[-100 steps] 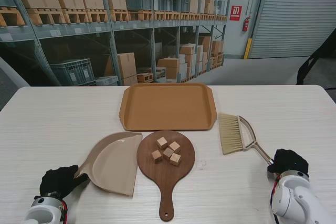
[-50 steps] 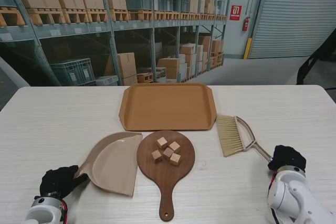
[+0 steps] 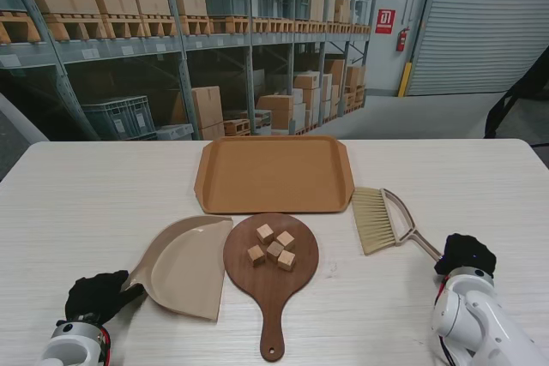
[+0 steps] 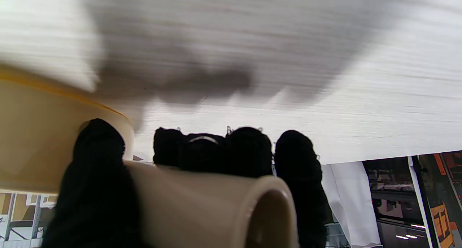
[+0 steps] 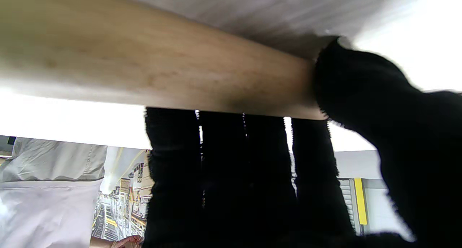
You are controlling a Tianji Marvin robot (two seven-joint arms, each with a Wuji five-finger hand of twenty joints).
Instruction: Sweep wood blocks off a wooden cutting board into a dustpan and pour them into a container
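Several small wood blocks lie on the round dark cutting board near the table's middle. A beige dustpan rests on the table against the board's left side; my left hand is shut on its handle, black fingers curled over it. To the right lies a hand brush, bristles pointing left, toward the cutting board. My right hand is shut on the brush's wooden handle, fingers wrapped around it.
An orange-brown tray lies past the board, farther from me. The pale wood-grain table runs to both sides. Warehouse shelving stands beyond the table's far edge.
The brush has slid slightly leftward toward the cutting board with my right hand. The left hand and dustpan have not moved.
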